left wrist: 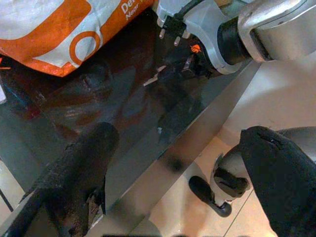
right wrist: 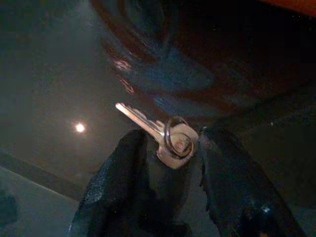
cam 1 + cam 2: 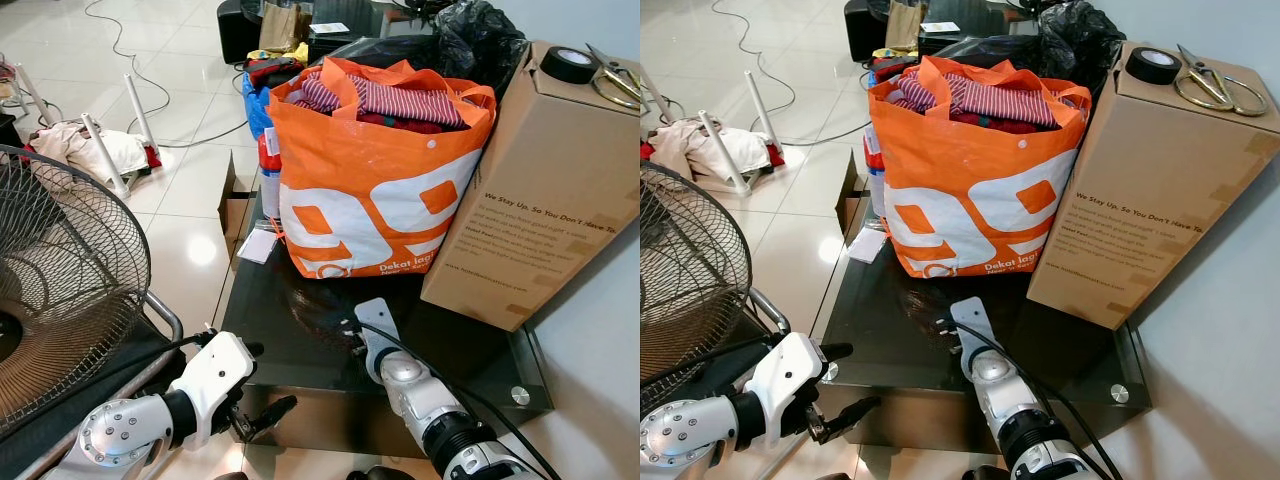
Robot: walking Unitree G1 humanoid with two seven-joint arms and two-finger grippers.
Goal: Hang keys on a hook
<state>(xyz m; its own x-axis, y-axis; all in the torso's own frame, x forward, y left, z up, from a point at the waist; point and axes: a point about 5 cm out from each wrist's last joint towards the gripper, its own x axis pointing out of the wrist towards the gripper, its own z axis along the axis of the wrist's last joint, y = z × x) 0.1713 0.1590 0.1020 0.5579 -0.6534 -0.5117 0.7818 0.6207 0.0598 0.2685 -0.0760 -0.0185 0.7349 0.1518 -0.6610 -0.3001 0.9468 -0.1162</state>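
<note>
A silver key on a small ring sits between the two black fingers of my right gripper, just above the dark glass table. The fingers press on both sides of the key's head, and its blade sticks out past them. In the left eye view my right arm reaches over the table's front part, and its wrist covers the fingers. Higher up, my left gripper hangs open and holds nothing, just off the table's front edge.
A full orange shopping bag stands on the table's far half. Beside it on the right is a cardboard box with tape and scissors on top. A standing fan is close on the left. Cables and clothes lie on the tiled floor.
</note>
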